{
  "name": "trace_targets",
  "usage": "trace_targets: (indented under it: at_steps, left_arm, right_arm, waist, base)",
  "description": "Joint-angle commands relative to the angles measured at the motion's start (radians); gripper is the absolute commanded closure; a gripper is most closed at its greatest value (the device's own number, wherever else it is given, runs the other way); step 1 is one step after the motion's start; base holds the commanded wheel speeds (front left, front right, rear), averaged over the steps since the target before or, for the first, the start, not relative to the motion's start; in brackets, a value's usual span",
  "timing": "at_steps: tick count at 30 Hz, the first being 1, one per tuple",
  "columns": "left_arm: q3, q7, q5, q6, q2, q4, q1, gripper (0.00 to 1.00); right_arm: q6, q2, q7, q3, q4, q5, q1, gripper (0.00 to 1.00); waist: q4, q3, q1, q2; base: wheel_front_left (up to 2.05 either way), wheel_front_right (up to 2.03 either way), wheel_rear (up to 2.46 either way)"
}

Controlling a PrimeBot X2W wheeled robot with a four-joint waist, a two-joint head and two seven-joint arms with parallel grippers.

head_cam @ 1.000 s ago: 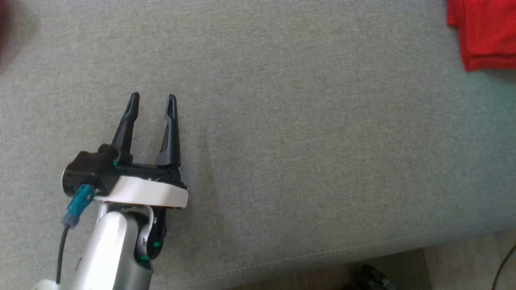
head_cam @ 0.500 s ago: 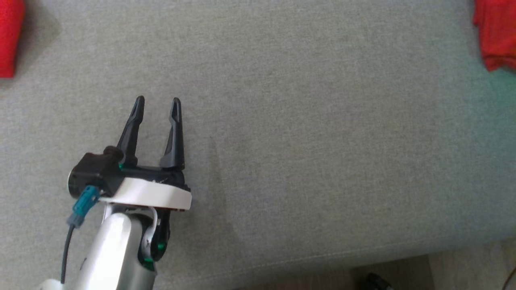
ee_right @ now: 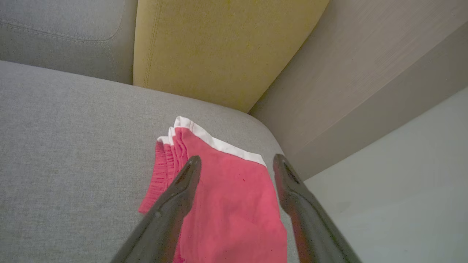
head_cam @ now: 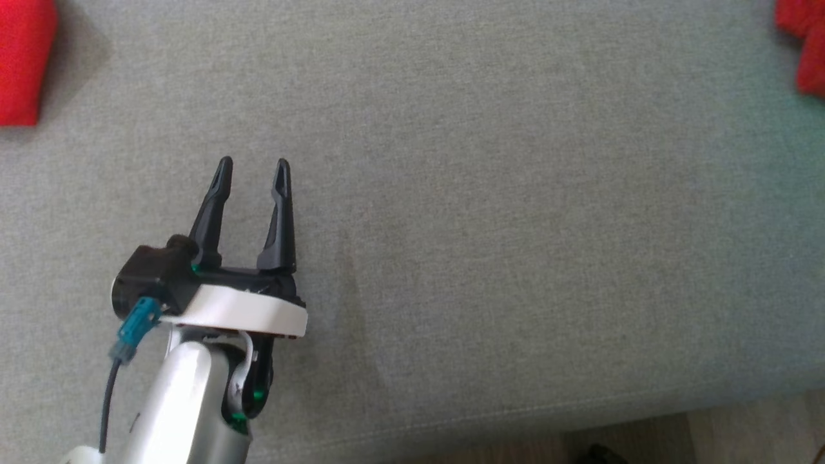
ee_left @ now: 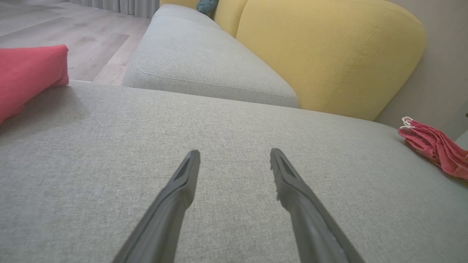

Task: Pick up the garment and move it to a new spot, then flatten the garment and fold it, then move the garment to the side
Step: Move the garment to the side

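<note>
Folded garment (ee_right: 226, 219) is being set down at the right corner of the sofa seat (head_cam: 515, 225).
The right gripper (ee_right: 237, 160) is being held wide above the garment, beside the yellow cushion (ee_right: 219, 47). A straight upward lift is being advised, so no fold gets dragged. The left gripper (head_cam: 252, 166), also wide, is being hovered over bare seat. Being counted: one folded garment, one other red piece (head_cam: 22, 61), two grippers.

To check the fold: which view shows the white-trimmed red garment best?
The right wrist view: the garment lies under the open right gripper, layers and white trim clear. The left wrist view shows it small at its right edge; the head view, a cropped corner.
</note>
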Motion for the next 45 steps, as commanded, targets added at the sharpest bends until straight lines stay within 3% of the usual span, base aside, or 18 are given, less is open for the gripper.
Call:
trace_targets:
  at_steps: [1, 8, 18, 23, 32, 38, 45]
  left_arm:
    - [0.027, -0.010, -0.005, 0.007, 0.003, -0.026, -0.008, 0.00]
    - [0.038, -0.011, -0.014, 0.009, 0.001, -0.010, -0.005, 0.00]
    - [0.105, -0.013, -0.045, 0.025, -0.006, 0.053, 0.040, 0.00]
    - [0.135, -0.013, -0.048, 0.036, -0.012, 0.068, 0.076, 0.00]
    - [0.168, -0.013, -0.034, 0.035, -0.019, 0.077, 0.156, 0.00]
    - [0.162, -0.013, -0.026, 0.030, -0.024, 0.075, 0.202, 0.00]
    - [0.149, -0.013, -0.021, 0.029, -0.027, 0.077, 0.233, 0.00]
  right_arm:
    - [0.007, 0.007, -0.022, 0.004, -0.037, -0.007, -0.015, 0.00]
    - [0.007, 0.045, -0.142, 0.023, -0.010, 0.033, -0.027, 0.00]
    - [0.007, 0.194, -0.358, 0.148, 0.033, 0.188, 0.069, 0.00]
    - [0.007, 0.242, -0.403, 0.224, 0.000, 0.276, 0.161, 0.00]
    - [0.007, 0.265, -0.425, 0.391, -0.244, 0.531, 0.464, 0.00]
    - [0.007, 0.265, -0.412, 0.418, -0.406, 0.610, 0.679, 0.00]
    - [0.007, 0.265, -0.395, 0.438, -0.497, 0.660, 0.827, 0.00]
  waist:
    - [-0.001, -0.004, 0.0000, 0.0000]
    - [0.004, -0.054, 0.0000, 0.0000]
    - [0.033, -0.225, 0.0000, 0.0000]
    - [0.047, -0.295, 0.0000, 0.0000]
    - [0.081, -0.397, 0.0000, 0.0000]
    - [0.102, -0.424, 0.0000, 0.0000]
    - [0.109, -0.428, 0.0000, 0.0000]
  base:
    - [0.00, 0.00, 0.00]
    - [0.00, 0.00, 0.00]
    - [0.00, 0.00, 0.00]
    - [0.00, 0.00, 0.00]
    - [0.00, 0.00, 0.00]
    - [0.00, 0.00, 0.00]
    - [0.00, 0.00, 0.00]
